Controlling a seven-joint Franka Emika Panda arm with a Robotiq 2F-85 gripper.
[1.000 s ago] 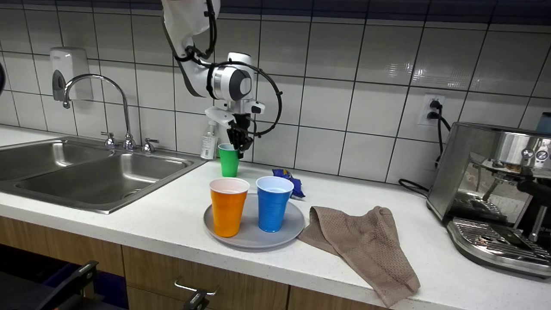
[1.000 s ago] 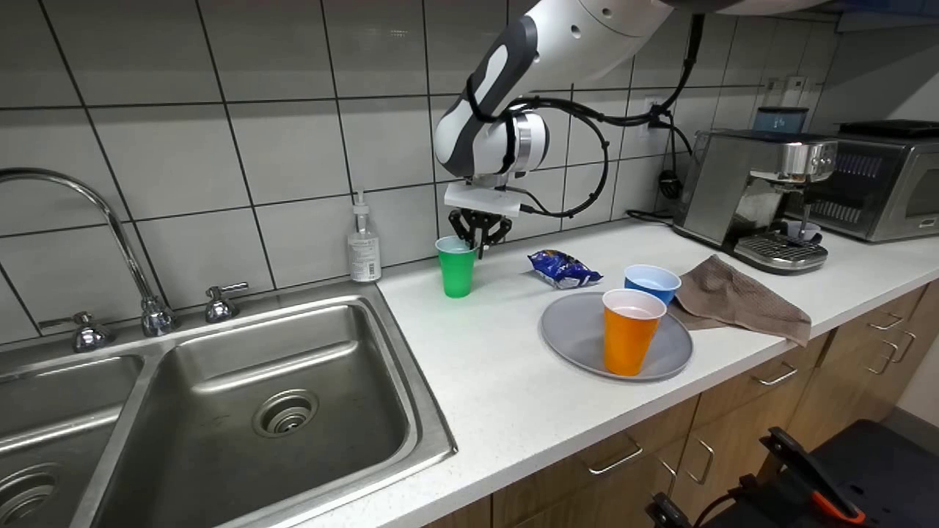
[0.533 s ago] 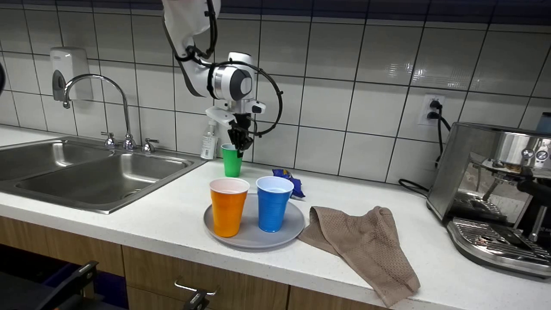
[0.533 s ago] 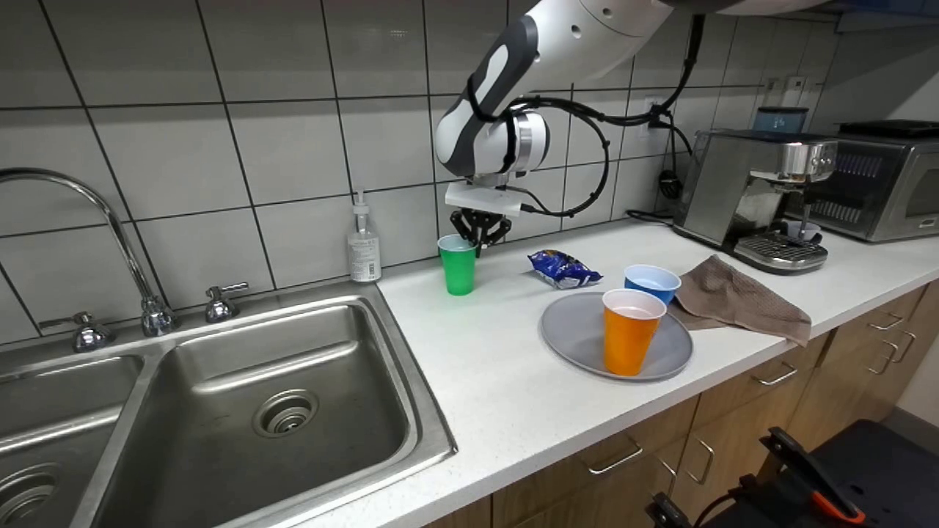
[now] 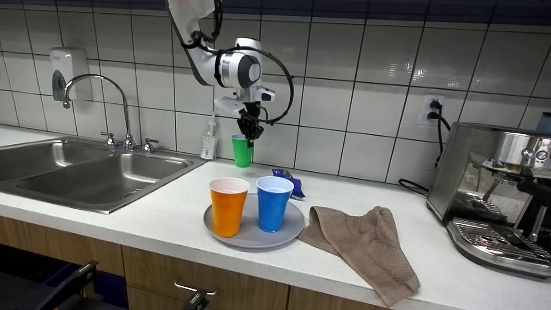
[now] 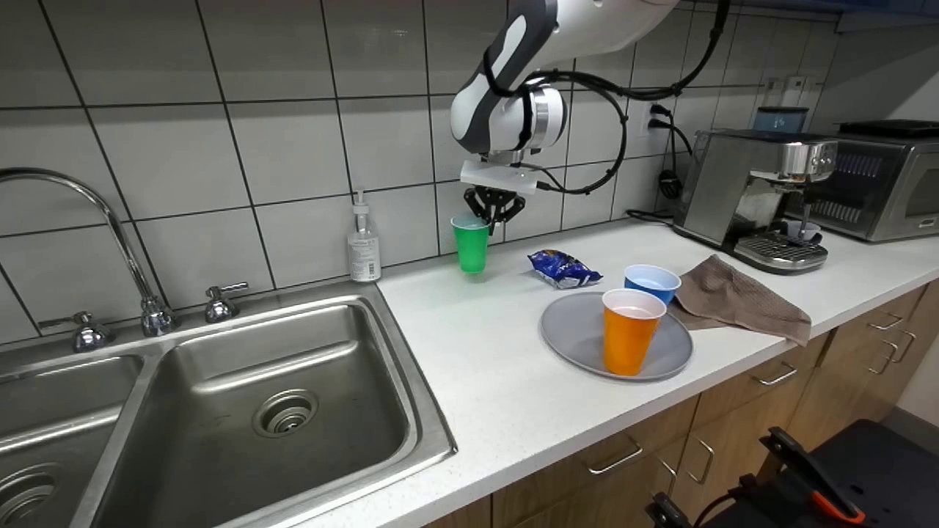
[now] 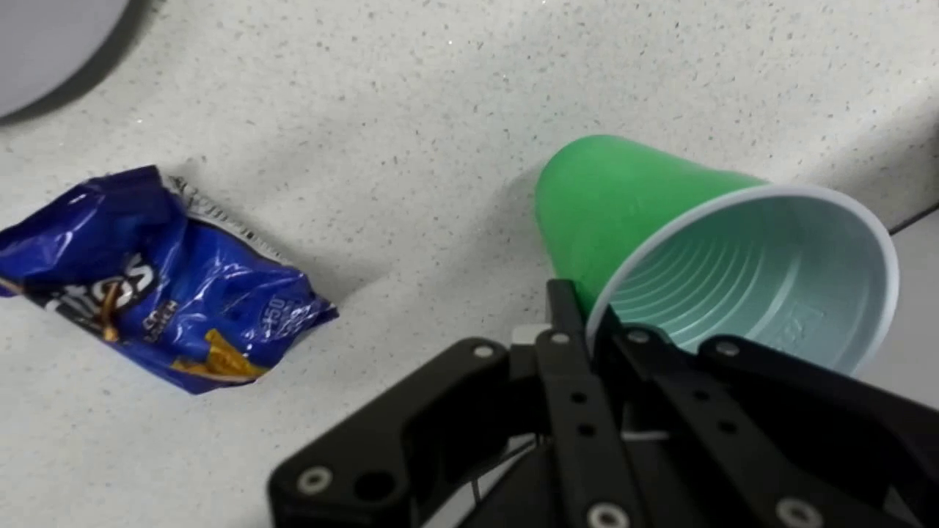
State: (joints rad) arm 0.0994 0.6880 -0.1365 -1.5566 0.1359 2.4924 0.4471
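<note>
Green cup (image 7: 704, 257) lifted in pincer (image 7: 587, 315), plate (image 5: 249, 236) bearing orange cup (image 5: 228, 209), blue cup (image 5: 273, 206)

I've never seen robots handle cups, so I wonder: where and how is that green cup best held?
The green cup is probably best pinched at its thin rim from above, as the gripper does: one jaw outside the wall, one inside. Its mouth faces up with room for a jaw; the tapering body could slip from a side grip.

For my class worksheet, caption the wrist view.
Gripper pinching a green cup by its rim, blue snack bag on the counter.
</note>
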